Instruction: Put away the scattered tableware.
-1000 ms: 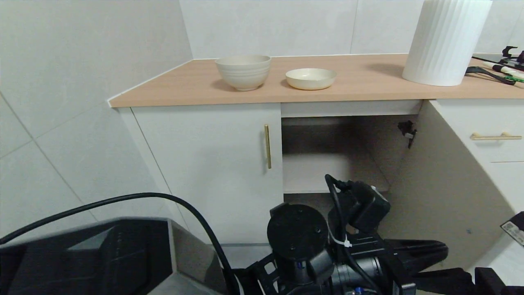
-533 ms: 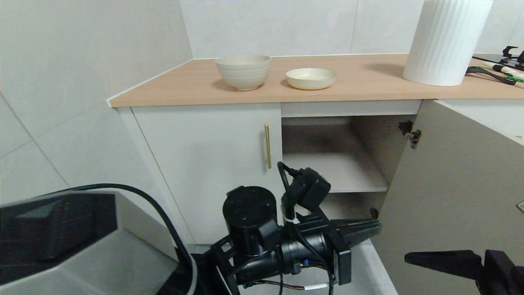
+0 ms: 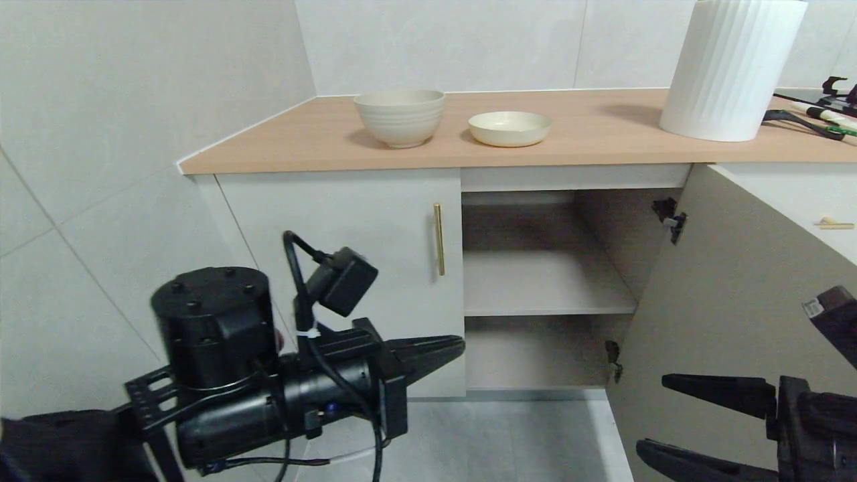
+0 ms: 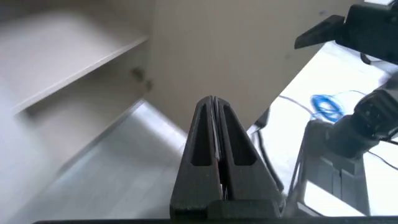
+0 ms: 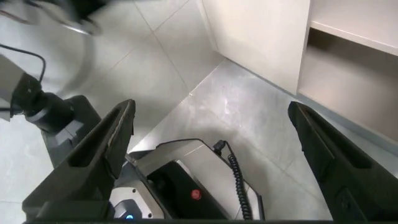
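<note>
A ribbed beige bowl (image 3: 400, 118) and a shallow cream dish (image 3: 509, 128) stand on the wooden countertop (image 3: 321, 144). Below them the cabinet stands with its right door (image 3: 730, 294) swung wide, showing a bare shelf (image 3: 543, 284). My left gripper (image 3: 455, 347) is shut and empty, low in front of the closed left door (image 3: 341, 268), its fingers (image 4: 212, 134) pressed together. Low at the right, beside the open door, my right gripper (image 3: 663, 412) is open with nothing between its fingers (image 5: 106, 152).
A tall white ribbed container (image 3: 732, 67) stands on the counter at the right, with utensils (image 3: 813, 117) beyond it. The closed door has a brass handle (image 3: 438, 239). A tiled wall (image 3: 100, 167) runs along the left. Grey floor (image 3: 495, 435) lies below the cabinet.
My left arm has swung left and away from the cabinet opening, its gripper staying shut. The right door has opened wider. More of my right gripper now shows in the head view at lower right.
</note>
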Tool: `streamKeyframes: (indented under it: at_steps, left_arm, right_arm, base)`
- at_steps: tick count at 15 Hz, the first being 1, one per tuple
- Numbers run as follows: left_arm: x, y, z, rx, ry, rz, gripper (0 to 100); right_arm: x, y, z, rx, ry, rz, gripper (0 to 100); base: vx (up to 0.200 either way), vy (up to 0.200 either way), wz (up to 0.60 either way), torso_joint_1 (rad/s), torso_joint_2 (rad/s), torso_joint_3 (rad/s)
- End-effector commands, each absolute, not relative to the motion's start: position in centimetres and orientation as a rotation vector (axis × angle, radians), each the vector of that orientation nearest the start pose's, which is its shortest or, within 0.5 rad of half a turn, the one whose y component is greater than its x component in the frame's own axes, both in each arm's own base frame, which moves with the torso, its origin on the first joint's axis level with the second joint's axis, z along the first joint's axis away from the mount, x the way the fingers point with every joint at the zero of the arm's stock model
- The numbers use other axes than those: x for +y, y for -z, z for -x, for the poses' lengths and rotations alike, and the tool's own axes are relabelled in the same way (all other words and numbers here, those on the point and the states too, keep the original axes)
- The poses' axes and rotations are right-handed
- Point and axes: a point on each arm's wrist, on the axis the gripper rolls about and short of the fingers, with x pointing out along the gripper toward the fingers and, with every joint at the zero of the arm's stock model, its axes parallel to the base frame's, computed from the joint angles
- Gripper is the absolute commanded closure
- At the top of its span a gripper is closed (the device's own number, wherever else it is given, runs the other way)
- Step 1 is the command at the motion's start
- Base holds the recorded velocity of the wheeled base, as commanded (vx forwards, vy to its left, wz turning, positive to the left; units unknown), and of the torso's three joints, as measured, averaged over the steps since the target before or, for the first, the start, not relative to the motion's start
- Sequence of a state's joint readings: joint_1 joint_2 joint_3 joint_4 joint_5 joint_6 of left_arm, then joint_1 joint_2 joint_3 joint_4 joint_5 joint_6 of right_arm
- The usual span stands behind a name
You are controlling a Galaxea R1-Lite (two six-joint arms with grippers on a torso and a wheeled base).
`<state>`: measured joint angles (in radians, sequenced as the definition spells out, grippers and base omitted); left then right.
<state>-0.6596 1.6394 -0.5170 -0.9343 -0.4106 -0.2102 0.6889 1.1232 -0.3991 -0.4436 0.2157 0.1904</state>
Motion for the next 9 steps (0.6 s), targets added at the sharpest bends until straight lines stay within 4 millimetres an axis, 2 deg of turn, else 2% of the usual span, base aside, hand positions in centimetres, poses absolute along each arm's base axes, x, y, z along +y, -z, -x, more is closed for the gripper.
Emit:
streamKeyframes:
  at_steps: [1,2,4,6,9]
  left_arm:
    - [-12.6,-18.7,-17.6,0.235,0.926,0.176,100]
    - [-11.6,-19.2,-17.2,0.225,0.885,0.178,0]
    - [-10.3,-20.0,-16.7,0.207,0.833,0.191,0]
    - [-7.7,-20.8,-16.6,0.181,0.712,0.205,0]
    - [-5.7,-21.8,-16.5,0.174,0.604,0.278,0]
  right_arm:
    - [10.5,-18.2,-12.0,0.389,-0.865,-0.101,0]
    - [10.9,-18.3,-12.4,0.396,-0.863,-0.099,0]
    - [11.7,-18.6,-13.7,0.404,-0.851,-0.097,0]
    - [12.4,-19.7,-16.2,0.388,-0.795,-0.107,0]
    - [13.0,-21.1,-18.7,0.398,-0.690,-0.102,0]
  base:
    - [0.000,0.000,0.00,0.000,0.00,0.000]
    - [0.000,0.000,0.00,0.000,0.00,0.000]
    - [0.000,0.000,0.00,0.000,0.00,0.000]
    - [0.000,0.000,0.00,0.000,0.00,0.000]
    - [0.000,0.000,0.00,0.000,0.00,0.000]
